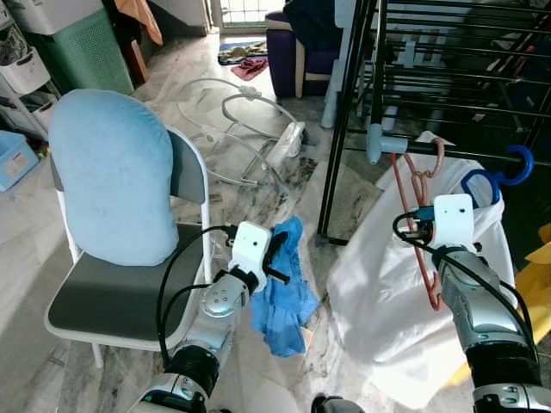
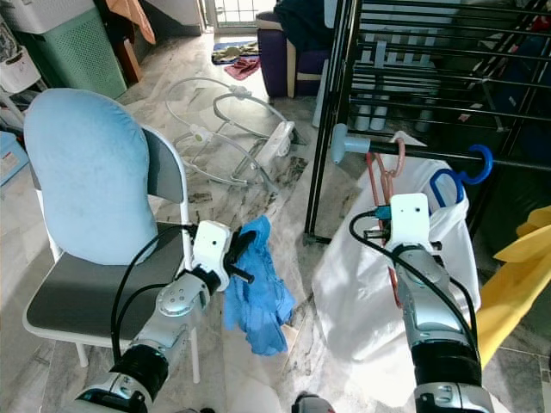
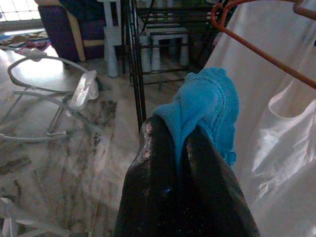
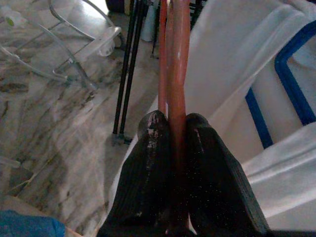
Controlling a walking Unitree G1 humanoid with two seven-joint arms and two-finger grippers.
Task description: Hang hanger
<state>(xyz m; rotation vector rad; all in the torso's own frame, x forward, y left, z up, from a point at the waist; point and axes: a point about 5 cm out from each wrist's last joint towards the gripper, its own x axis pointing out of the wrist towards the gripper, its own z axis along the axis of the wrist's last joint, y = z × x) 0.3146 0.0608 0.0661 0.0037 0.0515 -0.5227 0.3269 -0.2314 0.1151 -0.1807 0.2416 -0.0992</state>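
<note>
Two hangers: one orange hanger (image 1: 419,225) on the right and one blue hanger (image 1: 497,176) just right of it. One blue cloth (image 1: 282,288) in the near middle. One white sheet (image 1: 387,301) on the near right. One chair (image 1: 129,292) on the left, bearing one light blue cushion (image 1: 114,176). One black rack (image 1: 448,77) on the far right. One green basket (image 1: 82,47) on the far left. Two end effectors: one left end effector (image 3: 180,148) and one right end effector (image 4: 175,131).
</note>
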